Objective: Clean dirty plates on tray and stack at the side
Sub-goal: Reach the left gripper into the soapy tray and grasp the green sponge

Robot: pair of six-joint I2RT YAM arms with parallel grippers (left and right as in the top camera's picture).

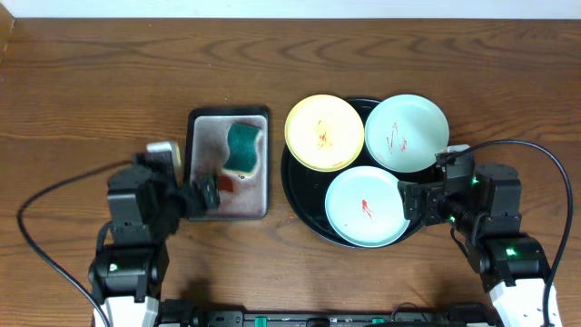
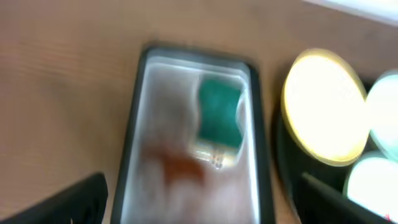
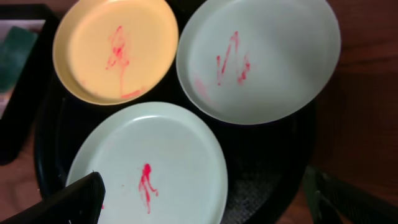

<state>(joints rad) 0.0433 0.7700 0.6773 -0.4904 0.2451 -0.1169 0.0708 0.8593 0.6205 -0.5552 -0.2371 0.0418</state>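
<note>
The left gripper (image 1: 211, 193), jaws apart, is nearer the sponge (image 1: 243, 148), just up-right, long axis vertical; the right gripper (image 1: 410, 202), also spread, flanks the lower plate (image 1: 366, 207).

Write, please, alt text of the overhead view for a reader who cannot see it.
A round black tray holds three sauce-smeared plates: a pale yellow plate, a far blue-green plate and a near blue-green plate. The open right gripper is at the near one's edge; the open left gripper is over a grey tray holding a green sponge.
</note>
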